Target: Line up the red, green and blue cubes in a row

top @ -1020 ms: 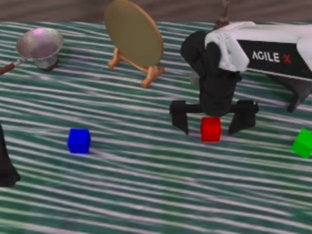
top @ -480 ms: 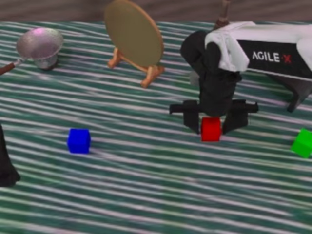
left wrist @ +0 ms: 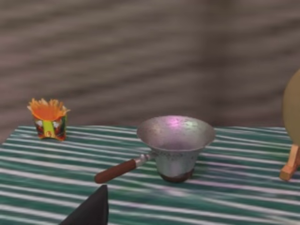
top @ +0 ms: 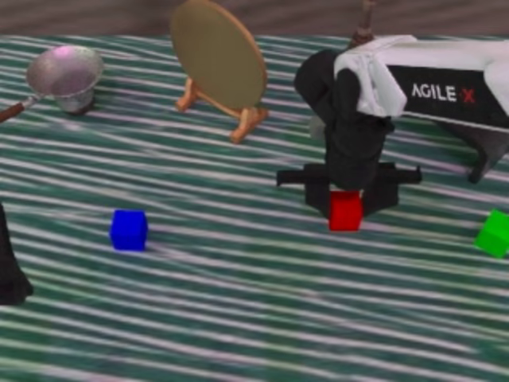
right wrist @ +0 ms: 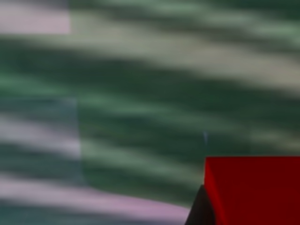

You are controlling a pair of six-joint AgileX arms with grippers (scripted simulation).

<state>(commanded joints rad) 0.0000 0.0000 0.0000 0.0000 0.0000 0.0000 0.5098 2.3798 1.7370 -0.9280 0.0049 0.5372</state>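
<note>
Cubes lie on the green striped worktop (top: 238,318), well apart from each other. Nearest to the front edge is the blue cube (top: 129,230), on the left half. The green cube (top: 494,233) sits at the right edge, partly cut off by the top view. The red cube (top: 345,211) is between them, right of the middle, and the right end effector (top: 347,191) pinches it, one dark finger touching each side. The left end effector (top: 9,274) is parked at the left edge; I cannot tell its state. Near the far edge stand a round wooden disc (top: 219,54) on a stand and a metal pan (top: 65,76) in the far left corner.
</note>
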